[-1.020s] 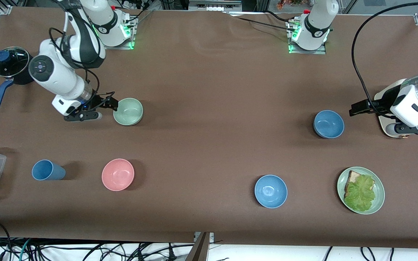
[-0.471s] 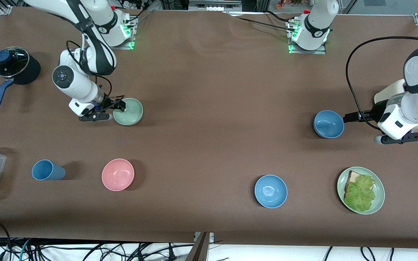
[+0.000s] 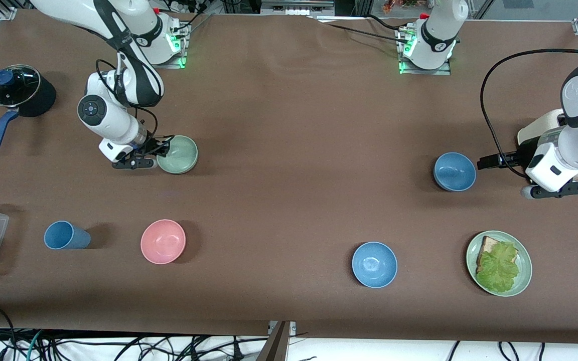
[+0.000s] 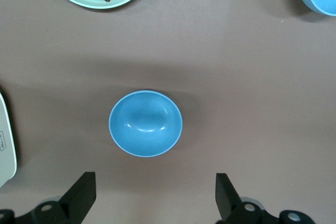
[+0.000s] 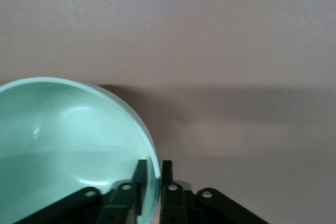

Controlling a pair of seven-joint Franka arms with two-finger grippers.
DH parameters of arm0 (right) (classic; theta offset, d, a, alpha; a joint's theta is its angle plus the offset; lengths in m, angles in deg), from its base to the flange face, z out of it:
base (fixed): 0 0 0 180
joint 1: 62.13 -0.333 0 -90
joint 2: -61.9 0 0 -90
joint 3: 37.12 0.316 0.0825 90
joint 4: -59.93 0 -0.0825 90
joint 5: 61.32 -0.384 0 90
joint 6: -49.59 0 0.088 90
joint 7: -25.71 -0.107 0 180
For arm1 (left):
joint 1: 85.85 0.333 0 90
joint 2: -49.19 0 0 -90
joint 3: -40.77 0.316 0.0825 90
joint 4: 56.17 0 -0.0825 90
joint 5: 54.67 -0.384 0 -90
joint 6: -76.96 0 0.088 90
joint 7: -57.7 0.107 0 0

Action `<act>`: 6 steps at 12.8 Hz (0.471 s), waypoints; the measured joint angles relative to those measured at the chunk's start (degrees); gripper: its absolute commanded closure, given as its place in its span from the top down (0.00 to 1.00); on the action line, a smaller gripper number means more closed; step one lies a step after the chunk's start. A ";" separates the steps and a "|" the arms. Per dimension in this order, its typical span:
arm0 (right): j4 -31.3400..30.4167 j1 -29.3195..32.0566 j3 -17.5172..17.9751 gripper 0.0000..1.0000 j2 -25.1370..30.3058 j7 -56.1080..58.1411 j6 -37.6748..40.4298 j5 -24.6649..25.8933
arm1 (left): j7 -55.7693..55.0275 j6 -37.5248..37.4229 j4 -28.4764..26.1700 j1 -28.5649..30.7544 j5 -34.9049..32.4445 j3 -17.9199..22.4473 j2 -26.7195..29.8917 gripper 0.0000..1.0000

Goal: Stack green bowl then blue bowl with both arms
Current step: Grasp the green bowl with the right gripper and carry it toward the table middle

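The right end effector [image 5: 151,179] is pinching the rim of the small pale mint-green bowl [image 3: 178,154]; the left end effector [image 4: 152,195] is hovering spread beside the dull steel-blue bowl [image 3: 454,171].

blue bowl [image 4: 145,123], open end effector [image 4: 156,199]

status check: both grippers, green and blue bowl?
Right gripper shut on green bowl rim, bowl on table. Left gripper open beside blue bowl, no contact. Nothing in the way.
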 measured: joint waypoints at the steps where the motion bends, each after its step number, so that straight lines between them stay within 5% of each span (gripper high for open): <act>1: 1.03 0.00 0.73 0.00 0.51 -0.20 1.63 -0.03 | 0.00 0.01 0.09 -0.11 0.00 -0.05 0.24 1.00; 6: 14.83 -1.76 6.07 0.00 0.31 -10.99 13.84 -0.09 | 0.12 0.01 -0.18 -0.33 0.00 -0.19 0.95 1.00</act>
